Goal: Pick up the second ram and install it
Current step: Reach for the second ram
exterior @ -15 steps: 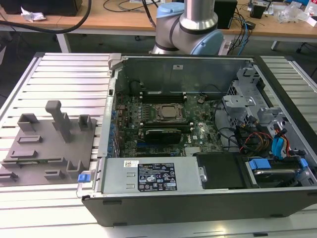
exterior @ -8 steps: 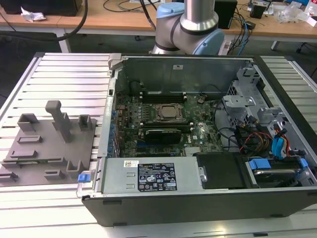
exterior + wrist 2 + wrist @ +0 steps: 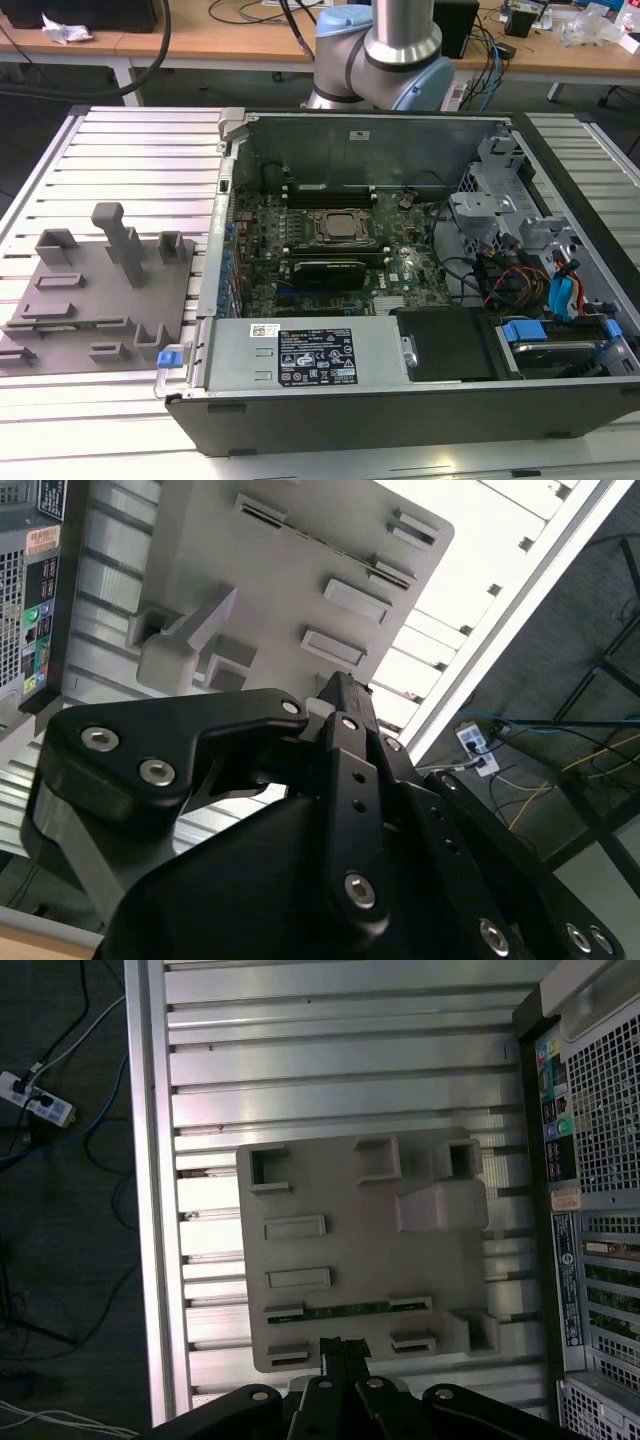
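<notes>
At nine o'clock in the exterior view we see the grey fixture [image 3: 100, 290], the open computer case [image 3: 400, 420] at three o'clock. In the first wrist view the second ram [image 3: 350, 1309] lies in that fixture, neither picked up nor installed; the gripper [image 3: 333, 1346] hangs near it, jaws drawn together, gripping nothing.

Silver-grey arm tube [image 3: 405, 20] up top, pale blue joint caps [image 3: 340, 45] bulging around it. Down at the gripper [image 3: 338, 685] now: matte black throughout, angular linkage plates [image 3: 150, 745], rounded corners, studded with shiny silver screw heads [image 3: 100, 739].
</notes>
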`<state>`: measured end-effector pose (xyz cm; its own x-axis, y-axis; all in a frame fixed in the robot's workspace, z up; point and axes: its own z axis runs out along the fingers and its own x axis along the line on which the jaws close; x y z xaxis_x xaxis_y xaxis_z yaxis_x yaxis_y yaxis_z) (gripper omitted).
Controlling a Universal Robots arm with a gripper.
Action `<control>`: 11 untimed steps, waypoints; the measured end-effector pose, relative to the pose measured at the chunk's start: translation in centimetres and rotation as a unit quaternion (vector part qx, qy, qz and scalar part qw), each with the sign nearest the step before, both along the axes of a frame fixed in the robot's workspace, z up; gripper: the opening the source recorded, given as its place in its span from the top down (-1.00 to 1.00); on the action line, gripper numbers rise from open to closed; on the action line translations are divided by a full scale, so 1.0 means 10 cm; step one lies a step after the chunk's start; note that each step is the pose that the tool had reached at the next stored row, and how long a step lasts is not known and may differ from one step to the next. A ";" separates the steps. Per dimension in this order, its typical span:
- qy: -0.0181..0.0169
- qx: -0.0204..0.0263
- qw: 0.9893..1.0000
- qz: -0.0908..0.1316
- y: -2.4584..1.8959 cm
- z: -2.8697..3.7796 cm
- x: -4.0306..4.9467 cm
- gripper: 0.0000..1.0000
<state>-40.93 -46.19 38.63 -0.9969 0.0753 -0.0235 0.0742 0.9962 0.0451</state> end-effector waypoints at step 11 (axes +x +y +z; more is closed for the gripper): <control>0.000 0.000 1.000 0.000 -0.268 -0.045 0.072 0.79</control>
